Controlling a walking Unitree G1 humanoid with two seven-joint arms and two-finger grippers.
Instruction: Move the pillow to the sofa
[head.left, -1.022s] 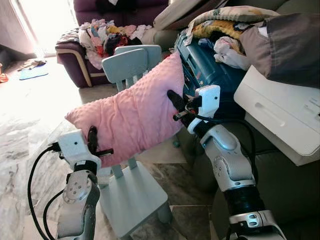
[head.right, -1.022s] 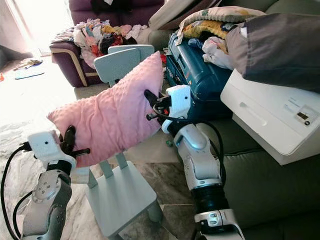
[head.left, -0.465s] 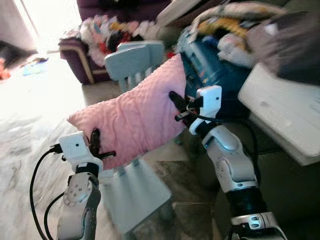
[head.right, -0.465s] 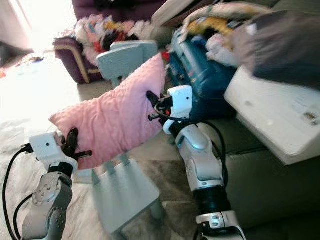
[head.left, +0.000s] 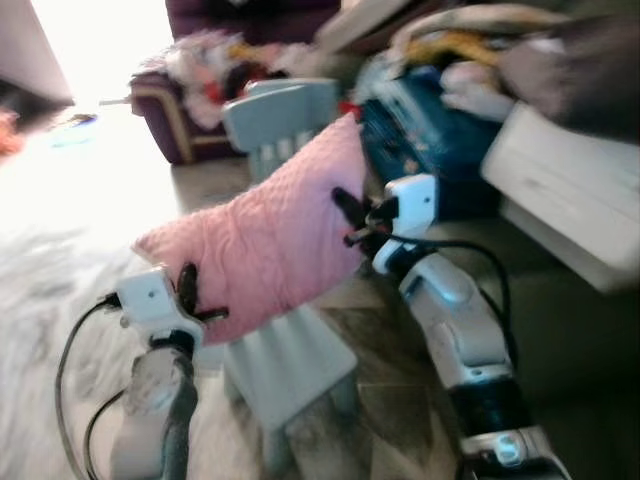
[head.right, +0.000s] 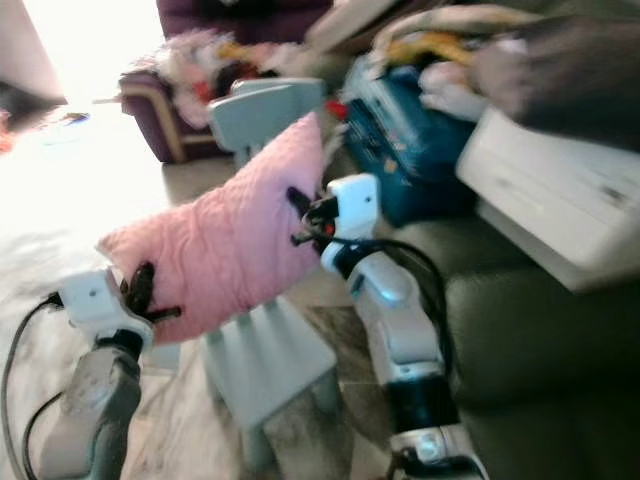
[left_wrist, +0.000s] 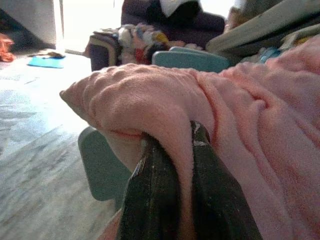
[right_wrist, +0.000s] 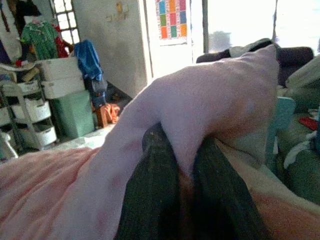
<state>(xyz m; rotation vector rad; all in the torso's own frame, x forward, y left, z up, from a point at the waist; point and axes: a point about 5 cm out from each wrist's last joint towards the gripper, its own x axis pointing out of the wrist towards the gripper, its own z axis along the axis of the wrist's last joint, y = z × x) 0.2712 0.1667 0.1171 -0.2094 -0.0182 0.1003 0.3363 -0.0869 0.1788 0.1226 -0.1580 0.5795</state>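
I have the pillow (head.left: 268, 245) aloft over the chair (head.left: 285, 355), left gripper (head.left: 187, 290) and right gripper (head.left: 347, 212) jaws each clenched on an edge.

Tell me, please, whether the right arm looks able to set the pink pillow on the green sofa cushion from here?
Probably yes. The right gripper and left gripper each pinch an end of the pink pillow, held above the small chair. The bare green sofa cushion lies just right of that arm.
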